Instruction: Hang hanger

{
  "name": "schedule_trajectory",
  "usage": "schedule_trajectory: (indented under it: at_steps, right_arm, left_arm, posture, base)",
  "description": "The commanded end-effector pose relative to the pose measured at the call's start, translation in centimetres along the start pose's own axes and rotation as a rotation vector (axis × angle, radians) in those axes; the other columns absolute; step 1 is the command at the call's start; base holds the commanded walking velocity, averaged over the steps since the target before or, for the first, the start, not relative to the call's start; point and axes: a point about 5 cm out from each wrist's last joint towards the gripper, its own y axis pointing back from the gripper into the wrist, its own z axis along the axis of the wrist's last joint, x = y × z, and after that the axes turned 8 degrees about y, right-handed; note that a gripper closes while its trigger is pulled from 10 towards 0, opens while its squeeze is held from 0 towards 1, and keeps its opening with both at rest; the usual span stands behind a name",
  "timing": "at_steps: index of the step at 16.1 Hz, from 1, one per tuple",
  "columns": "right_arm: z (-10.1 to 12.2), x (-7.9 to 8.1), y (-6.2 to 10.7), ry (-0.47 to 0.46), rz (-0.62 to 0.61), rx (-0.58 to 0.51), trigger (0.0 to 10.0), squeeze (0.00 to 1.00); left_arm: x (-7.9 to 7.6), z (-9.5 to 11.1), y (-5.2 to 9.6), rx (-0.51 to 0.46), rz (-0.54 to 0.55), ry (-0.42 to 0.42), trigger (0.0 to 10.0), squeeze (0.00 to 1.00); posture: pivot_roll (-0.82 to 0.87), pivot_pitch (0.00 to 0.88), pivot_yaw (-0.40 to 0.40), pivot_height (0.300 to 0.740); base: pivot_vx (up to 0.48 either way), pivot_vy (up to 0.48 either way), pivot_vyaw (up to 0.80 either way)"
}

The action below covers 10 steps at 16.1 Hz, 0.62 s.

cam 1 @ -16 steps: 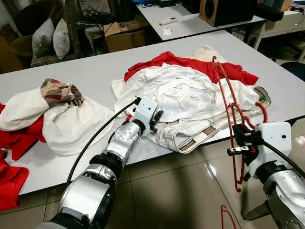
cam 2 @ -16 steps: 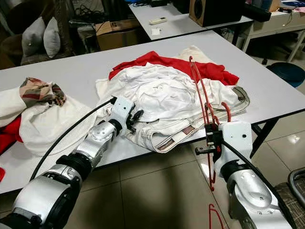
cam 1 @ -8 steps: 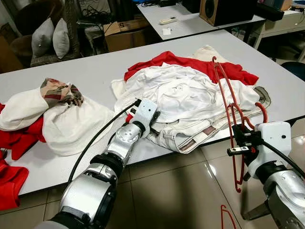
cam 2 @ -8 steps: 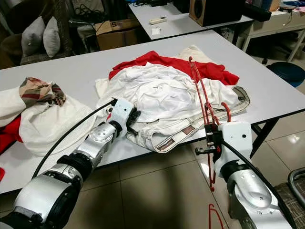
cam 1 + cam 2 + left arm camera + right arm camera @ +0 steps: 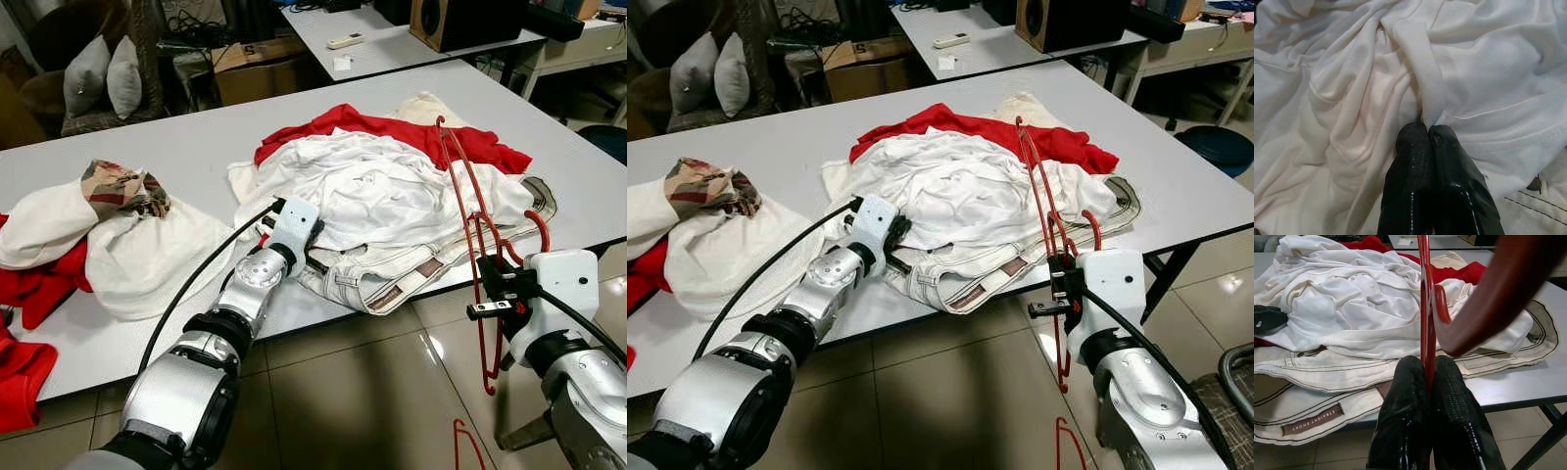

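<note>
Your right gripper pinches the red hanger beside the clothes pile; your left gripper pinches a white shirt in that pile.

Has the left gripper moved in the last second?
Yes. The left gripper has pushed slightly forward into the white shirt, while the red hanger stays put.

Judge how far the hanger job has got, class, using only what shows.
Done: the right gripper is shut on the red hanger, held upright at the table edge. In hand: the left gripper pinches the white shirt. Left: the shirt is not yet on the hanger; nothing is hung.
</note>
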Motion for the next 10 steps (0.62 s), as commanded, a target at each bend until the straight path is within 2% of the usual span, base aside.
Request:
schedule_trajectory:
  at_steps: [1,4,5,6,7,10]
  right_arm:
    - [0.3,0.1,0.2,0.007,0.006,-0.010,10.0,0.00]
    - [0.2,0.2,0.2,0.008,0.004,-0.008,10.0,0.00]
    - [0.2,0.2,0.3,0.008,0.002,-0.007,10.0,0.00]
    - [0.0,0.2,0.4,0.009,0.006,-0.002,10.0,0.00]
    - [-0.2,0.2,0.6,0.010,0.014,0.007,10.0,0.00]
    - [-0.3,0.0,0.9,-0.026,0.092,-0.020,10.0,0.00]
  left_arm:
    - [0.8,0.7,0.1,-0.026,0.012,0.001,0.0,0.00]
    - [1.5,1.3,0.4,-0.057,-0.024,-0.038,0.0,0.00]
    - [2.6,1.5,0.8,-0.062,-0.014,-0.077,0.0,0.00]
    - [3.5,1.8,1.4,-0.083,-0.038,-0.080,0.0,0.00]
    - [4.4,2.5,2.1,-0.123,-0.092,-0.075,0.0,0.00]
    - [5.3,5.1,3.2,-0.234,-0.163,-0.098,0.0,0.00]
  posture:
    - [-0.12,0.050,0.130,0.740]
    - [-0.12,0.048,0.140,0.740]
    - [-0.12,0.048,0.143,0.740]
    - [-0.11,0.049,0.142,0.740]
    - [-0.10,0.051,0.138,0.740]
    - [-0.08,0.052,0.130,0.740]
  base:
    - [0.000,0.000,0.00]
    - [0.000,0.000,0.00]
    - [0.000,0.000,0.00]
    - [0.000,0.000,0.00]
    - [0.000,0.000,0.00]
    - [0.000,0.000,0.00]
